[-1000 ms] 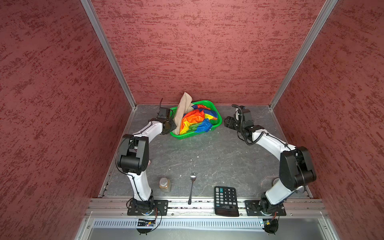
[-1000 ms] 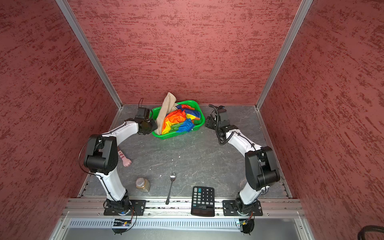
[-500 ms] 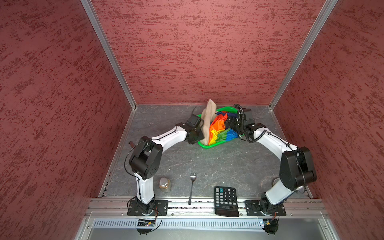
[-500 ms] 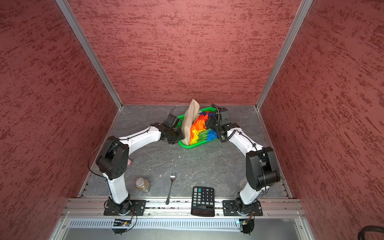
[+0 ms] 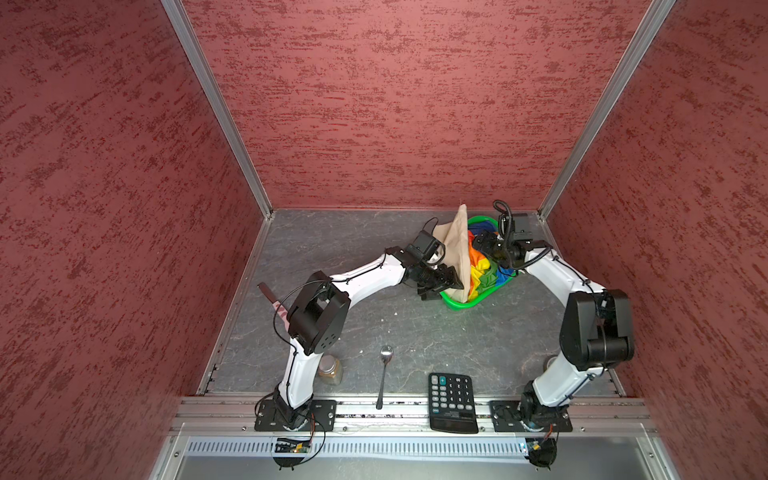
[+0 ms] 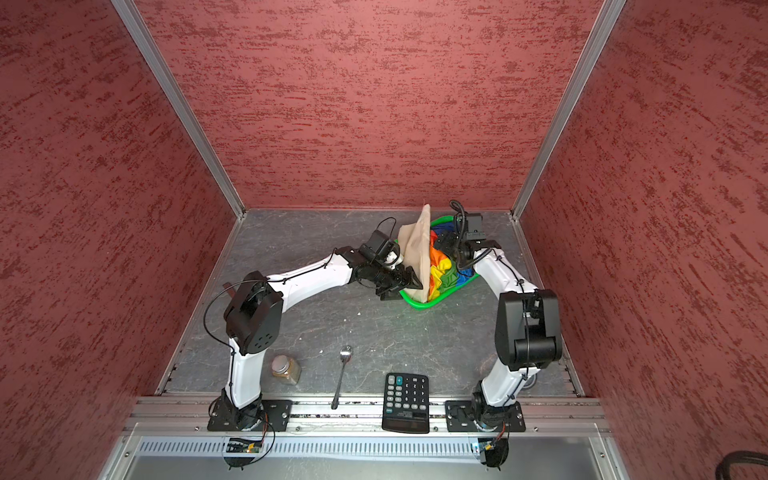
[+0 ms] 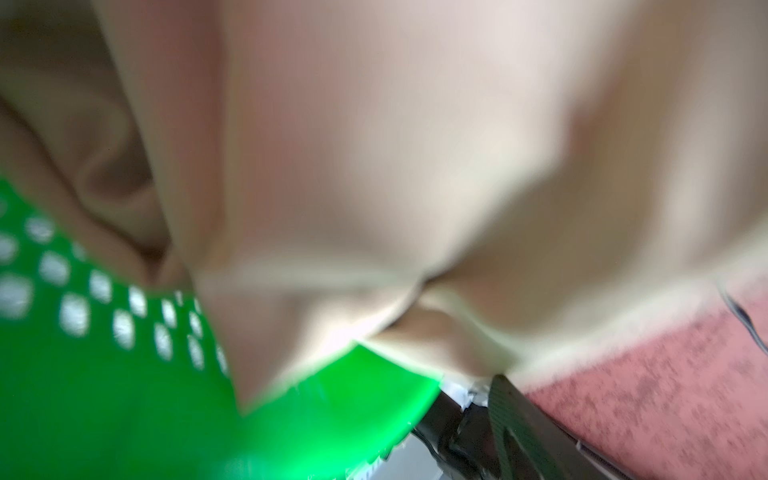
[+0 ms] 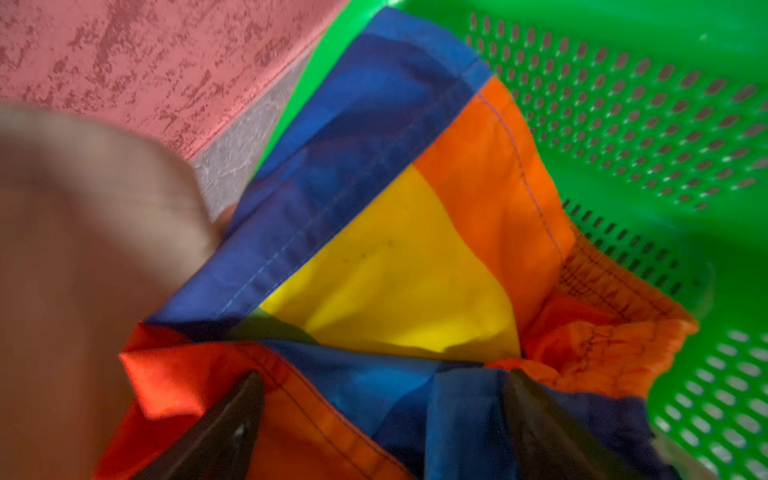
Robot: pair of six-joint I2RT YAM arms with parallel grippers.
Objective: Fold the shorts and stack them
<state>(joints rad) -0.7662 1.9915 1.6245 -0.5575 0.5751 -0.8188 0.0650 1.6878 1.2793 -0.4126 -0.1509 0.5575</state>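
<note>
1. The shorts, both pairs, sit bunched in a green basket (image 5: 457, 305) between the two grippers, neither folded nor stacked. The beige pair (image 5: 457, 249) rises in a peak just ahead of the left gripper (image 5: 452, 280), and the rainbow pair (image 5: 482, 270) lies crumpled directly in front of the right gripper (image 8: 384, 376).
2. The right gripper's jaws are spread wide over blue and orange folds and clamp nothing. The left gripper is spread too, though only one finger (image 7: 519, 415) shows, beside the basket rim, with blurred beige cloth filling the wrist view.
3. Closing here would likely pinch several slippery layers at once. The rainbow pair could then come up as a wad, or drag the beige pair out with it.
4. The basket looks light, so a snagged rim or a tangled cloth could lift or tip it on the pull.
5. With the grippers close on either side of the basket, a careless reach could knock one against the other.
</note>
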